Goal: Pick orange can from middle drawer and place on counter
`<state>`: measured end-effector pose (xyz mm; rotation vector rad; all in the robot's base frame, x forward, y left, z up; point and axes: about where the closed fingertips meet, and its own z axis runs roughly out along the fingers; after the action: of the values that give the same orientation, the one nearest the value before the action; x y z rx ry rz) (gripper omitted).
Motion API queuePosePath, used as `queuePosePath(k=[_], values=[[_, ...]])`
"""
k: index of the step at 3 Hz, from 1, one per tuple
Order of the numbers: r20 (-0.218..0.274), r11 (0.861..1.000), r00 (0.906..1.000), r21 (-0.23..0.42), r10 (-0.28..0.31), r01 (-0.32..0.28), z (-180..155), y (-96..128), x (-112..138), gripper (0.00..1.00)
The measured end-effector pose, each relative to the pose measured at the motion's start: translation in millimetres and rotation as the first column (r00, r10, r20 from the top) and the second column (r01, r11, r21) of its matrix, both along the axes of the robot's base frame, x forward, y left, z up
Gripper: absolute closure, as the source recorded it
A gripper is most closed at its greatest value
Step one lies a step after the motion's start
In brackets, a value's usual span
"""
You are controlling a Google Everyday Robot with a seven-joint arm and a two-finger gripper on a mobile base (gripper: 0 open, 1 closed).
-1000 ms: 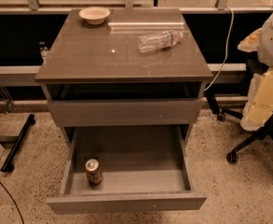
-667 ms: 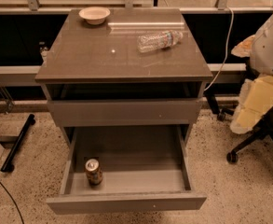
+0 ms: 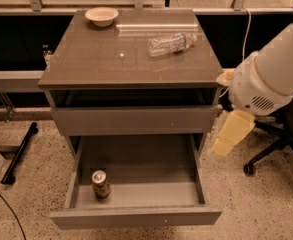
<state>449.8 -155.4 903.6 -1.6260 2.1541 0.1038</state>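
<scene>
**Approach stage.** The orange can [image 3: 100, 183] was seen upright at the front-left of the open middle drawer [image 3: 136, 216]. The hand [image 3: 227, 136] was held beyond the drawer's right side, its grip open. A top-down descent clear of the left wall would be advised.
</scene>
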Motion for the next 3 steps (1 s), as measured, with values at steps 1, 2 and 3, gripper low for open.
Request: queuePosePath(k=[1,2,3], values=[[0.002,0.999,0.9999,0.047,0.013,-0.013,-29.9,21.8,7.7,0.0],[0.011,0.999,0.9999,0.05,0.01,-0.011,-30.3,23.0,9.6,0.0],[-0.029,0.996,0.9994,0.087,0.018,-0.015,-58.3,38.8,11.0,0.0]])
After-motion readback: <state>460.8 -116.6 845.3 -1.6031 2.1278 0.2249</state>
